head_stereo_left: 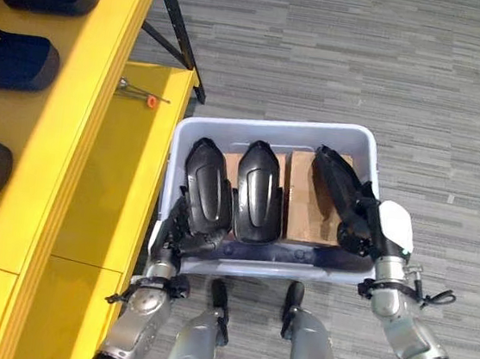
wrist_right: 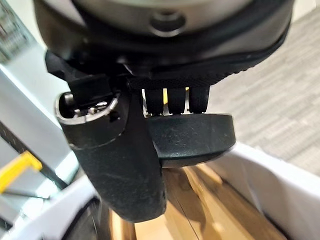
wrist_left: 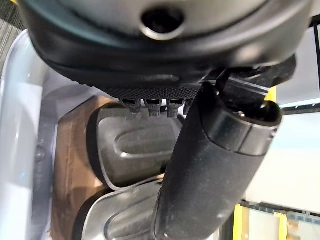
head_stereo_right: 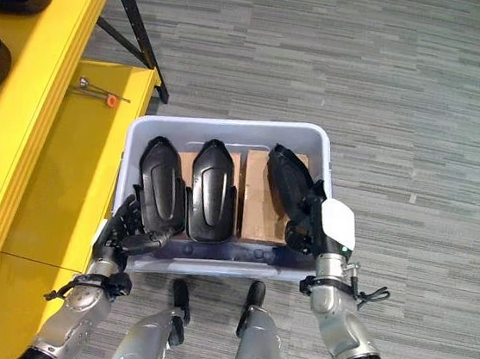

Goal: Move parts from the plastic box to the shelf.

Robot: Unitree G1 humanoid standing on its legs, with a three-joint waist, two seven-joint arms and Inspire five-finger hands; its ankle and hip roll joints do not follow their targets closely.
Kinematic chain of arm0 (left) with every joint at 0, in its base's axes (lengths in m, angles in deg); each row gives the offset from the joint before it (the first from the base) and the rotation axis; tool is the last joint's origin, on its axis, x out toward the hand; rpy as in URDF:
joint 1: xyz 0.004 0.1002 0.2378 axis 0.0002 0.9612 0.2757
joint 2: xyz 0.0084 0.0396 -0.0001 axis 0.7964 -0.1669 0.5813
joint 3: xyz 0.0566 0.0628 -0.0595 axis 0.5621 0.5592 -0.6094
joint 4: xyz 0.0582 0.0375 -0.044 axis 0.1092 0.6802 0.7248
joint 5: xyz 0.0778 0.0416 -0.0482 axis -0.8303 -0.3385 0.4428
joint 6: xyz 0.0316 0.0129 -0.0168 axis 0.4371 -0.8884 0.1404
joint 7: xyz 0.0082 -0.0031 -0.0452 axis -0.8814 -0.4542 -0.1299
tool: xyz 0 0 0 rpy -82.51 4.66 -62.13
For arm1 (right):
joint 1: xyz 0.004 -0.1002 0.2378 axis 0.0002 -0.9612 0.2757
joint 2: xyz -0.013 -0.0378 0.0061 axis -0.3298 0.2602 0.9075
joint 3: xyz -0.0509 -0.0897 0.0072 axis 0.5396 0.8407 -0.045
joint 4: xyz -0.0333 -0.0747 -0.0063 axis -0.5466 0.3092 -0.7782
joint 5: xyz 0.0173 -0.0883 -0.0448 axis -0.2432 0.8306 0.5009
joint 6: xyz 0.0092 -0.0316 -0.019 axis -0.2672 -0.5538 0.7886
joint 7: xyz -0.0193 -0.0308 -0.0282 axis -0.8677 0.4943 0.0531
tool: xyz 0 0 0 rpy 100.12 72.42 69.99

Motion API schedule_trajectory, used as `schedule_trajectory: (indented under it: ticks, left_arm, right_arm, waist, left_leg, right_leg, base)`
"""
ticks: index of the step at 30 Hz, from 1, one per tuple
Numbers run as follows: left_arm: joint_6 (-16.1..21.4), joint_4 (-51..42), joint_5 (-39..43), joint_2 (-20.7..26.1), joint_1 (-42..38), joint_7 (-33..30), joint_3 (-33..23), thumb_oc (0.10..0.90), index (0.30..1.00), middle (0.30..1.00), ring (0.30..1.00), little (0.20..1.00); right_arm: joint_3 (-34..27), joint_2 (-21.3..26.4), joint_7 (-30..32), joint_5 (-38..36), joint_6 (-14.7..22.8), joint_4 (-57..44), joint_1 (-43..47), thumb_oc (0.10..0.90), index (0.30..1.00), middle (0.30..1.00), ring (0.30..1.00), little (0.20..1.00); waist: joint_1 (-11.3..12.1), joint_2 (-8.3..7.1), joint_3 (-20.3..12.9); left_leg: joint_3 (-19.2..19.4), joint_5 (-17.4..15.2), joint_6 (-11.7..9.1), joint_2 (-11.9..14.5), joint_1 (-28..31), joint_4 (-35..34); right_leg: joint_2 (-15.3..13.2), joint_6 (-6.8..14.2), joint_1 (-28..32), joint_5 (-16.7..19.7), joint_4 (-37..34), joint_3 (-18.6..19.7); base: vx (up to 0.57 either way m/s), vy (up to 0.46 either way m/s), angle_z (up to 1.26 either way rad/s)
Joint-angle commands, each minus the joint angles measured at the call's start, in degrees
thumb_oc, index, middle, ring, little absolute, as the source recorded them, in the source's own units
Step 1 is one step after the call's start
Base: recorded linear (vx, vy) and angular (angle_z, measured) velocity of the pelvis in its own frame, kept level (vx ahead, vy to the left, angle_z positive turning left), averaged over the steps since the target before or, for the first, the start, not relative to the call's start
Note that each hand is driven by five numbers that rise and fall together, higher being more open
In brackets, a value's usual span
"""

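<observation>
Shelf [head_stereo_left: 73, 126] stood at far left, yellow, with three dark parts lying in a row on its upper level [head_stereo_left: 15, 63]. A small orange-tipped tool [head_stereo_left: 141, 95] lay on the lower level; not part of the job.

Box [head_stereo_left: 361, 141] sat on the floor just right of the shelf, straight ahead of the robot. Placement looked deliberate: short carry from box to shelf.

Inside the box, three black parts over brown cardboard [head_stereo_left: 304, 208]. Left part [head_stereo_left: 207, 189] and middle part [head_stereo_left: 259, 190] lay side by side, touching along their edges. Right part [head_stereo_left: 335, 186] was held tilted in the right hand.

Left hand [head_stereo_left: 184, 229] was at the near left corner of the box, fingers open at the near end of the left part. Left wrist view showed the thumb [wrist_left: 215, 165] across the part's shell, but the hand was open, not gripping.

Right hand [head_stereo_left: 373, 225] was at the near right corner, closed on the near end of the right part. Right wrist view showed fingers [wrist_right: 175, 100] over the part's top and thumb under its rim: a pinch.

Judgement: only the right hand grasped a part, so one goes in this trip. Right part was already being lifted; the other two were in the box. Left and middle parts remain for a later pass.

Risk: the tilted right part could catch on the wall on the way out.
</observation>
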Motion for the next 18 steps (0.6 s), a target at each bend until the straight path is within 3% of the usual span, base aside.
schedule_trajectory:
  ticks: [1,6,18]
  left_arm:
    - [3.6,-3.7,-0.6,2.9,2.4,0.4,-0.8,0.900,1.000,1.000,1.000,1.000]
    - [2.5,-3.1,-1.3,1.5,6.2,1.2,-3.4,0.900,1.000,1.000,1.000,1.000]
    - [1.6,-2.7,-1.2,-0.8,9.3,2.1,-4.4,0.900,1.000,1.000,1.000,1.000]
  right_arm:
    - [-2.0,1.5,3.0,0.6,5.6,-5.2,1.8,0.400,0.300,0.300,0.300,0.300]
    - [-5.6,2.1,2.5,0.6,7.1,-11.3,0.3,0.400,0.300,0.300,0.300,0.300]
    - [-7.7,4.4,1.6,3.2,7.6,-17.1,0.4,0.400,0.300,0.300,0.300,0.300]
  waist:
    - [1.2,-3.06,-10.8]
    - [1.6,-2.85,-16.9]
    - [2.2,-2.15,-21.2]
  left_leg:
    - [-1.6,-3.5,-4.3,5.4,0.3,1.9]
    - [0.0,-1.4,-5.1,6.9,5.2,-3.6]
    - [0.1,-1.9,-5.0,7.3,7.4,-3.5]
  right_leg:
    - [-7.2,8.3,1.8,3.8,-6.6,-0.3]
    - [-5.3,8.5,5.6,3.9,-10.3,-0.4]
    - [-4.6,7.7,9.1,2.1,-10.9,-1.0]
  base:
    - [0.07,-0.051,-0.11]
    - [0.09,-0.056,-0.11]
    - [0.05,-0.030,0.01]
